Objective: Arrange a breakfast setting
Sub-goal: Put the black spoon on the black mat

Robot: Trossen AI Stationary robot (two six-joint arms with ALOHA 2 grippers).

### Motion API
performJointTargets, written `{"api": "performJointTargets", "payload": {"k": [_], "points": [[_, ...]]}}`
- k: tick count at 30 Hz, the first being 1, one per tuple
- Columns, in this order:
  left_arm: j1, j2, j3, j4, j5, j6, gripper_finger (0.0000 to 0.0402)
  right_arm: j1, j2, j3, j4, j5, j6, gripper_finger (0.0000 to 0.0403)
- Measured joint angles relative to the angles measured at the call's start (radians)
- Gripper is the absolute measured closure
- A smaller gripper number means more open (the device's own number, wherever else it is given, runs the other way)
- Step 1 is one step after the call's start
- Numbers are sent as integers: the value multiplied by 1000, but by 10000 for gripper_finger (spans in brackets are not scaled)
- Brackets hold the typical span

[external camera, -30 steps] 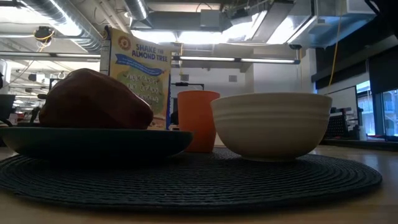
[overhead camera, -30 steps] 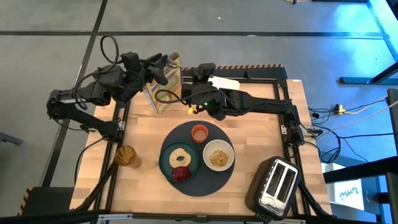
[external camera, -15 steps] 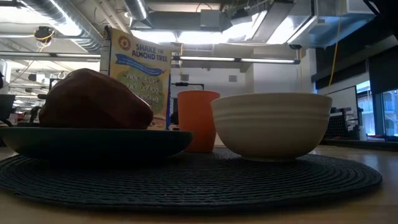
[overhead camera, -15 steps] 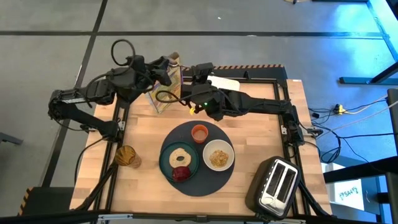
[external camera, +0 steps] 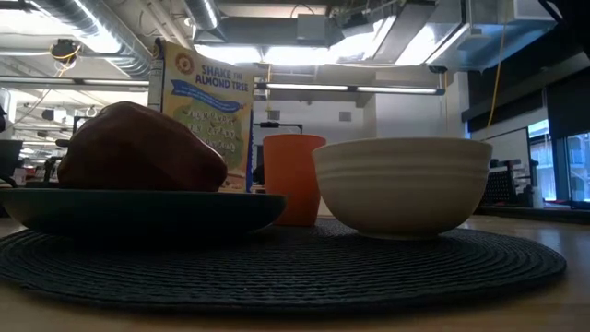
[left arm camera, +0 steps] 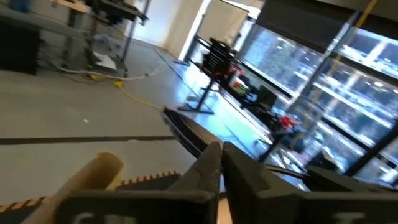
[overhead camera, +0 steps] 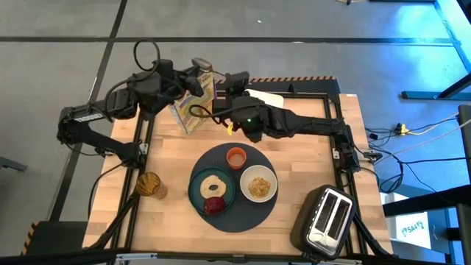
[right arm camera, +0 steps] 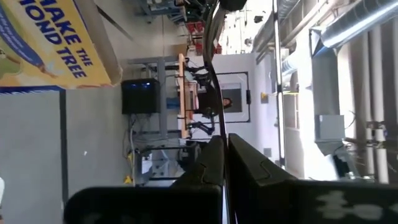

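Observation:
On the round dark-grey mat (overhead camera: pixel 246 215) stand the teal plate (overhead camera: pixel 197 193) with the ring-shaped bread (overhead camera: pixel 215 184) and the dark red fruit (overhead camera: pixel 213 205), the white bowl (overhead camera: pixel 258 184) of cereal, and the small orange cup (overhead camera: pixel 236 157). My left gripper (overhead camera: pixel 200 72) is shut above the far top of an upright cereal box (overhead camera: pixel 193 107); a thin dark metal strip, seemingly the spoon (left arm camera: pixel 186 132), lies across just beyond its fingertips. My right gripper (overhead camera: pixel 224 82) is shut just right of the box. My right gripper pinches one end of the thin metal strip (left arm camera: pixel 210 149) between its two shut fingers; the strip runs on past the fingertips, clear of the table. My right gripper has a thin dark line (right arm camera: pixel 217 93) rising from its shut fingertips; it is the same strip.
A toaster (overhead camera: pixel 327 218) stands at the table's near right corner. An amber glass (overhead camera: pixel 149 184) stands left of the mat. A white flat thing (overhead camera: pixel 266 96) lies at the far edge behind the right arm. The box also shows in the low view (external camera: pixel 205 115).
My left gripper has gone down a little, staying over the box. My right gripper has gone up a little. The things on the mat have kept still.

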Motion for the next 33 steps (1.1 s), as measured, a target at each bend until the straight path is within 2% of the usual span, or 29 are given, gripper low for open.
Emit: {"api": "performJointTargets", "payload": {"k": [10, 14, 17, 20, 24, 29, 33], "points": [[47, 1, 0, -3, 137, 0, 401, 15, 0, 0, 10, -23, -46, 403], [54, 1, 0, -3, 137, 0, 401, 17, 0, 0, 10, -21, -78, 403], [61, 2, 0, -3, 95, -28, 399, 17, 0, 0, 6, -23, -98, 403], [66, 1, 0, 0, 53, -84, 393, 16, 0, 0, 5, -23, -102, 403], [80, 1, 0, 1, 62, -209, 374, 16, 0, 0, 5, -24, -121, 403], [122, 0, 0, 1, 161, -458, 337, 15, 0, 0, 3, -21, -142, 403], [165, -1, 0, -3, 250, -522, 308, 15, 0, 0, 0, -19, -149, 403]]}}
